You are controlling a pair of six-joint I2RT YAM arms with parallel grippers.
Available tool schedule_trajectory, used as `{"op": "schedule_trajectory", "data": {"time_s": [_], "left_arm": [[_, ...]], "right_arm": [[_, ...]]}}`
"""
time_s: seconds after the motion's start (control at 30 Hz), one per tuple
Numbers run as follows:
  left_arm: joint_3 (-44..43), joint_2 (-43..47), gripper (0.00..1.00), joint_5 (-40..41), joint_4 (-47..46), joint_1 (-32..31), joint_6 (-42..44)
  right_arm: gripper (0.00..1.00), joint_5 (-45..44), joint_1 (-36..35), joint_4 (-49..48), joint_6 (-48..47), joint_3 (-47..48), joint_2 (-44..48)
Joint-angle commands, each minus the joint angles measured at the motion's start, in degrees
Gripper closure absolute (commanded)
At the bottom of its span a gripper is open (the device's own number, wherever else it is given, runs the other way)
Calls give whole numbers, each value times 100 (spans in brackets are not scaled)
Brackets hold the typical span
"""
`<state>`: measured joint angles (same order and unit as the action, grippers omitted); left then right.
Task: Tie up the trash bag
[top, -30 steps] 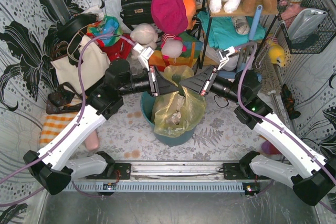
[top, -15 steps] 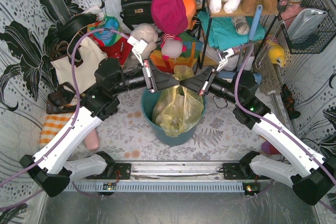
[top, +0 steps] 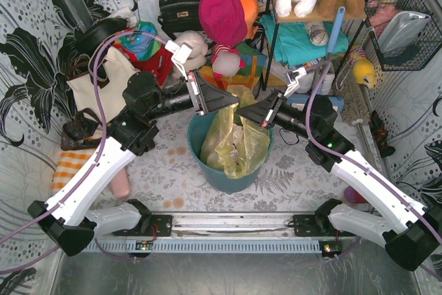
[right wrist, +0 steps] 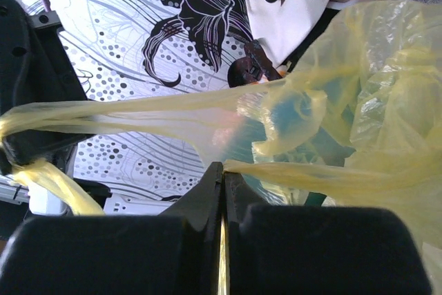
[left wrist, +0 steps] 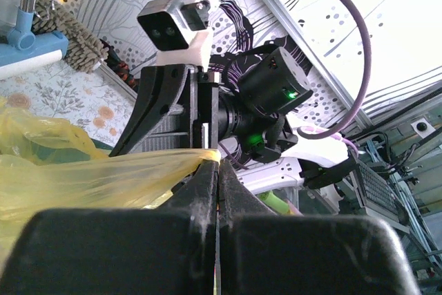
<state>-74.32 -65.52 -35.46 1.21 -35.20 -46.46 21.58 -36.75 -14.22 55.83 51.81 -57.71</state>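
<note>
Right, mid-tie. The left gripper (top: 233, 103) and right gripper (top: 244, 113) are both clamped tight, each pinching a twisted ear of the bag (top: 235, 141). Their tips nearly meet above the bin (top: 228, 181). The bag sits in the bin with its top drawn up taut. My guess is the ears-gathered stage with no knot visible yet. Next move would be to cross the ears, pass one under, then pull apart gently because the film is thin.

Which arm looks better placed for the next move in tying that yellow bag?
Probably left. Both tools pinch trash bag strands; the left tool holds a taut strand reaching beyond the right tool, ready to wrap.
</note>
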Motion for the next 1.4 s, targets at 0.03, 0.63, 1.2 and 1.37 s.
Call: {"op": "schedule_trajectory", "data": {"time_s": [0.03,0.63,1.2,1.37], "left_arm": [[18,351,100,721,145,53,310],[-722,474,100,3331,1423,75,1401],[925,2159,84,1733,-434,67,1552],[814,2154,50,1612,291,67,1591]], "right_arm": [[100,-122,-43,-217,-170,-79,188],[100,-1144,-41,-784,-970,851,196],[83,141,-38,-2091,-954,237,735],[59,254,-39,-1696,-1012,275,686]]}}
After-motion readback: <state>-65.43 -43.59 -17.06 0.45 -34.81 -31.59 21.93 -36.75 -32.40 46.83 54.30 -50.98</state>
